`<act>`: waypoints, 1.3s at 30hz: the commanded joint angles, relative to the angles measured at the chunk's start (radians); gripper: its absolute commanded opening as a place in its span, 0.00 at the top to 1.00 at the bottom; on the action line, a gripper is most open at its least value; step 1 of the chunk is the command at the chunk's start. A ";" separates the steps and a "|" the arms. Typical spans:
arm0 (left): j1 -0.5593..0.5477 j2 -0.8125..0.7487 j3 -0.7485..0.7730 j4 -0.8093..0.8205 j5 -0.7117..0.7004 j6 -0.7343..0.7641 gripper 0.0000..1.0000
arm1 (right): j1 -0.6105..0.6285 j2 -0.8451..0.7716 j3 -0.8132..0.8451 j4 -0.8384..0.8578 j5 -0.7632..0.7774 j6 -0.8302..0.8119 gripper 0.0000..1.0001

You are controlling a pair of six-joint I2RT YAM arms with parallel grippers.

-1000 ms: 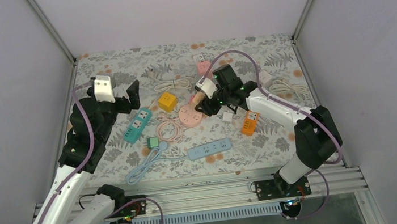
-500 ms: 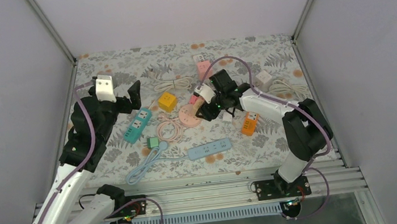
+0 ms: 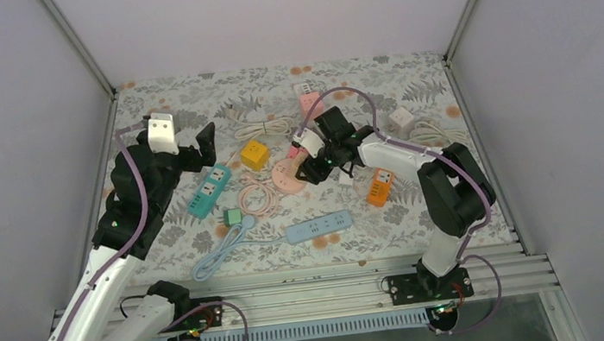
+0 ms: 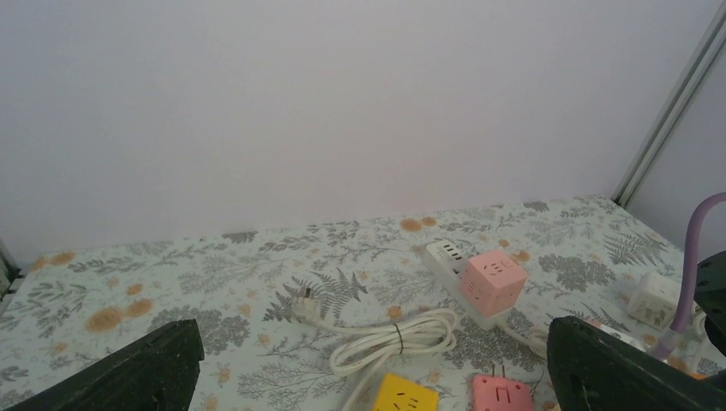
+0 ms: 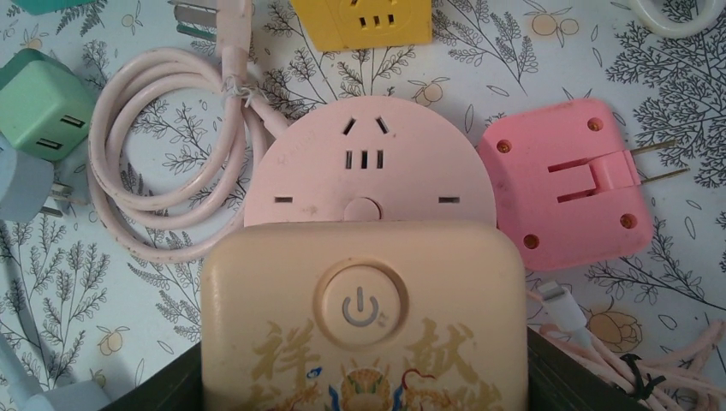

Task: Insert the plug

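In the right wrist view a cream plug block (image 5: 364, 317) with a round power button and a gold pattern fills the lower half, and my right gripper (image 5: 364, 387) is shut on its sides. Just beyond its front edge lies the round pink socket (image 5: 368, 171), slots facing up. From above, the right gripper (image 3: 314, 158) hangs over the right rim of that pink socket (image 3: 284, 176). I cannot tell whether plug and socket touch. My left gripper (image 3: 196, 153) is raised at the left, open and holding nothing (image 4: 377, 377).
A flat pink adapter (image 5: 565, 184) with two prongs lies right of the socket, and a coiled pink cord (image 5: 163, 145) left of it. Around it lie a yellow cube (image 3: 254, 155), teal strip (image 3: 209, 191), blue strip (image 3: 319, 227), orange adapter (image 3: 381, 187) and white cord (image 3: 263, 128).
My right gripper has come down with the cream plug, closer over the round pink socket. The left arm has barely moved.
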 commanded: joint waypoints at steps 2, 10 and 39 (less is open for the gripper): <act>0.005 0.001 0.010 0.002 0.003 0.017 0.00 | 0.010 0.017 0.025 0.018 -0.020 -0.009 0.57; 0.005 0.003 0.014 -0.004 0.004 0.023 0.00 | 0.016 0.019 0.016 0.002 -0.038 -0.022 0.57; 0.005 0.018 0.027 -0.029 -0.007 0.028 0.00 | 0.048 -0.059 0.021 0.000 0.098 0.015 0.57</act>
